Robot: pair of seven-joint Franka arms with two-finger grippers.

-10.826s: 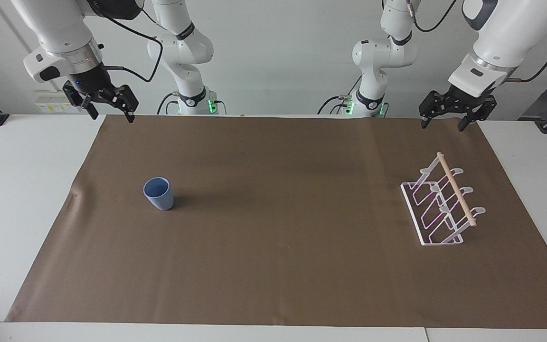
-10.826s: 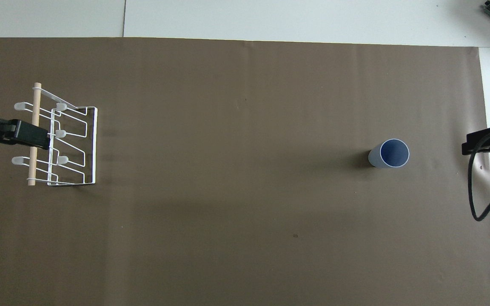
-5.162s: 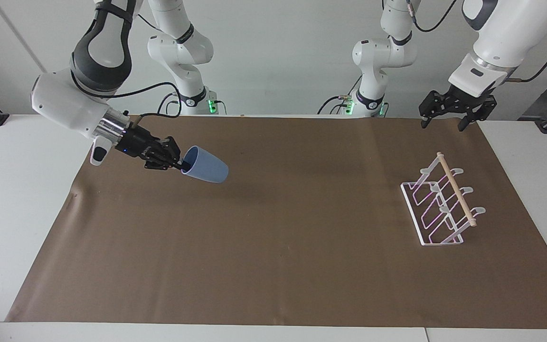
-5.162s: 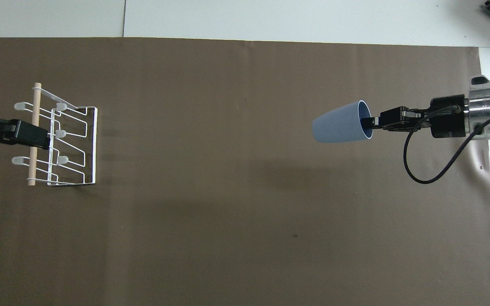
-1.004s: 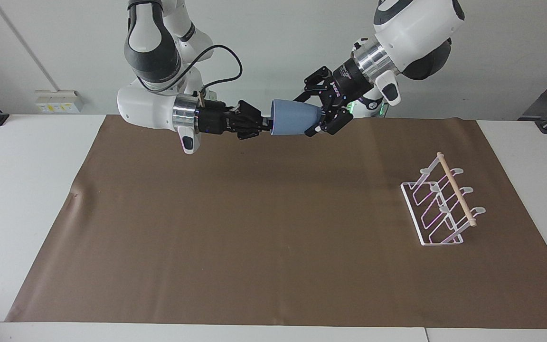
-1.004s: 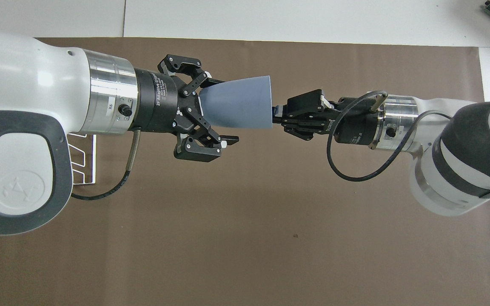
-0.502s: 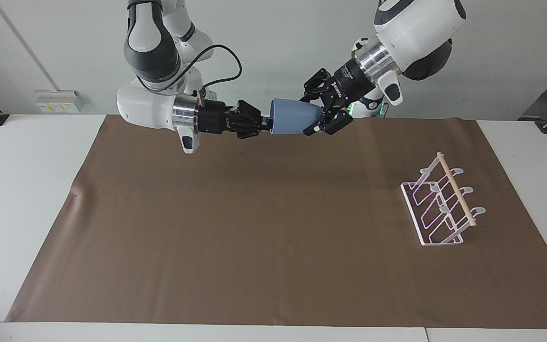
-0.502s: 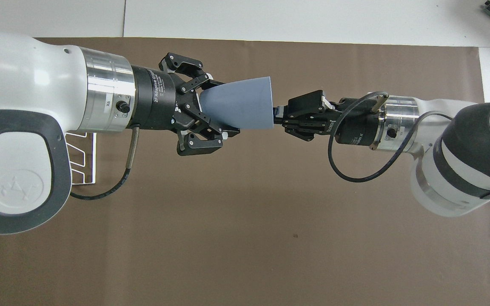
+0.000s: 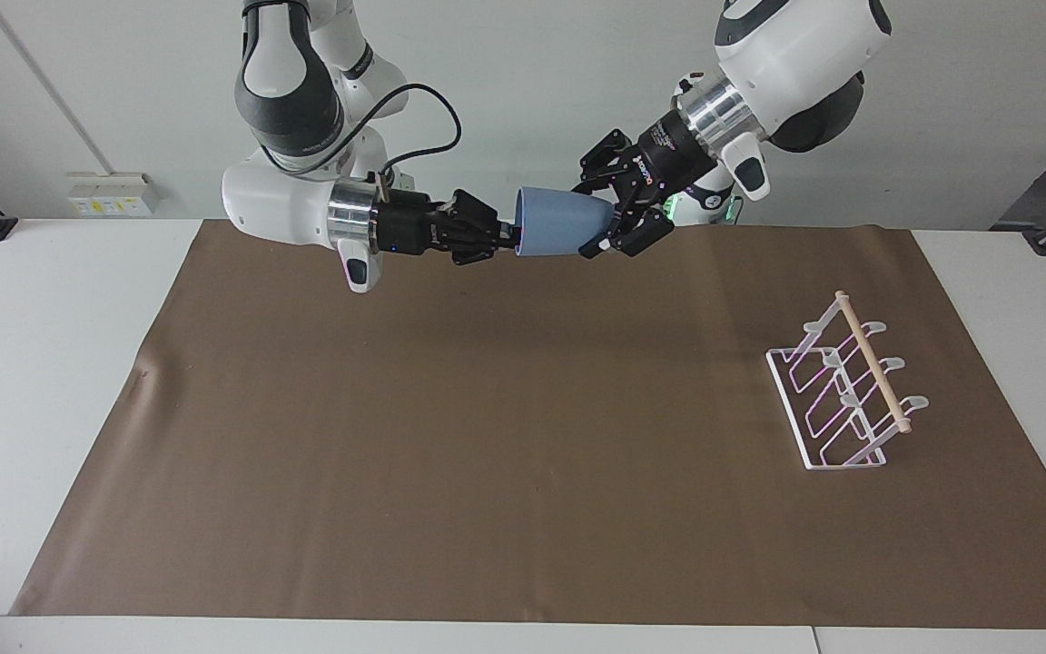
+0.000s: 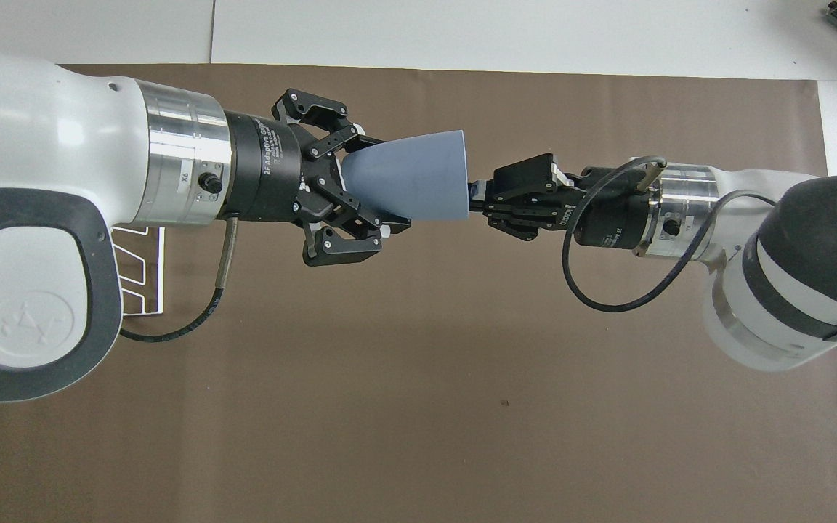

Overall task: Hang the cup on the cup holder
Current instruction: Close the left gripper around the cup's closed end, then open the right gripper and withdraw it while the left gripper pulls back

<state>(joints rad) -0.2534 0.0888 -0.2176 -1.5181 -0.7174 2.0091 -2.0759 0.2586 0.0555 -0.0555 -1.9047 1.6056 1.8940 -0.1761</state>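
Note:
The light-blue cup (image 9: 559, 222) is held on its side in the air, over the half of the mat farther from the robots at mid-table; it also shows in the overhead view (image 10: 411, 178). My right gripper (image 9: 509, 238) is shut on the cup's rim (image 10: 473, 200). My left gripper (image 9: 596, 213) has its fingers clamped on either side of the cup's narrow base (image 10: 388, 185). The white wire cup holder (image 9: 841, 391) with its wooden rod stands on the mat toward the left arm's end. In the overhead view the cup holder (image 10: 146, 276) is mostly hidden under my left arm.
A brown mat (image 9: 523, 454) covers most of the white table (image 9: 42, 363). A black cable (image 10: 607, 290) loops from my right wrist.
Over the last second my left gripper's fingers have narrowed onto the cup's base. The cup and both grippers have barely moved. The cup holder has not moved.

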